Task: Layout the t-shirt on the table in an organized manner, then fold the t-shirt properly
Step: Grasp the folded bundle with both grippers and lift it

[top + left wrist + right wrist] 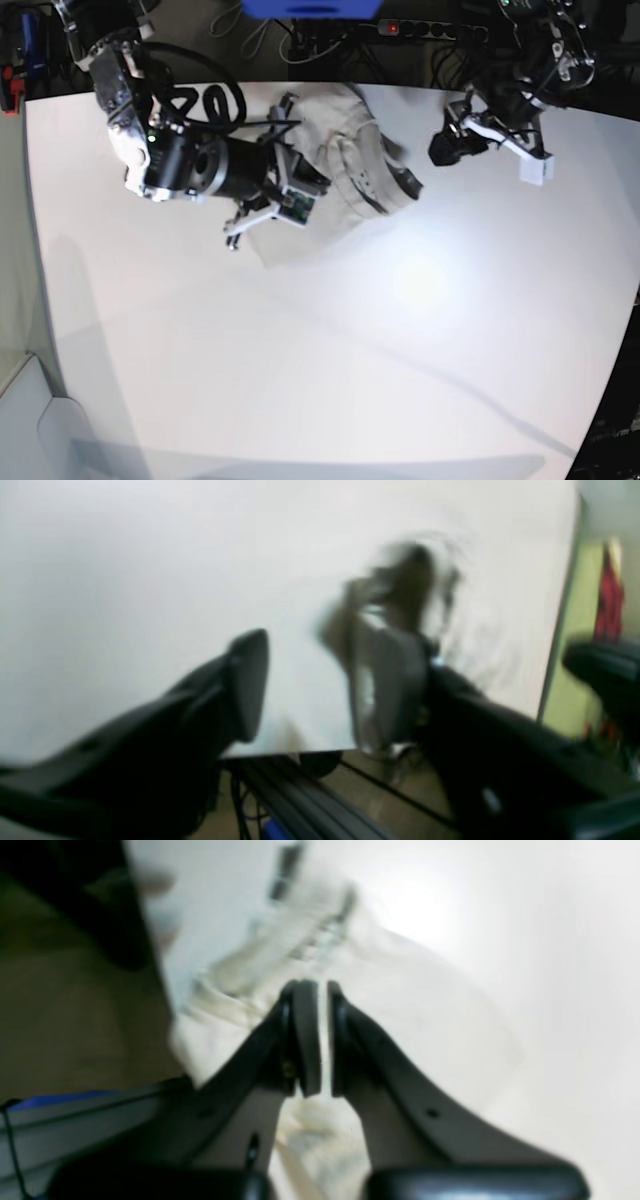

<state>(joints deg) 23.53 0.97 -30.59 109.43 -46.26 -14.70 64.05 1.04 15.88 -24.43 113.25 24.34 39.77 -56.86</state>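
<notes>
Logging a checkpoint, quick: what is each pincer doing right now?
Left pincer: open, holding nothing.
Right pincer: nearly shut over the t-shirt; grip cannot be told.

Power strip (pixel 425 30) and cables (pixel 265 40) beyond.

The plain pale beige cotton t-shirt (pixel 345 160) shows no pattern between the black right gripper's (pixel 320 1037) jaws. Under the black left gripper's (pixel 310 680) jaws, the smooth tabletop (pixel 400 350) is plain white.

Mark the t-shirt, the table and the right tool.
t-shirt (pixel 350 160), base view, on its bunched body.
table (pixel 350 360), base view, on bare white top.
right tool (pixel 323 1040), right wrist view, between its fingertips.
</notes>
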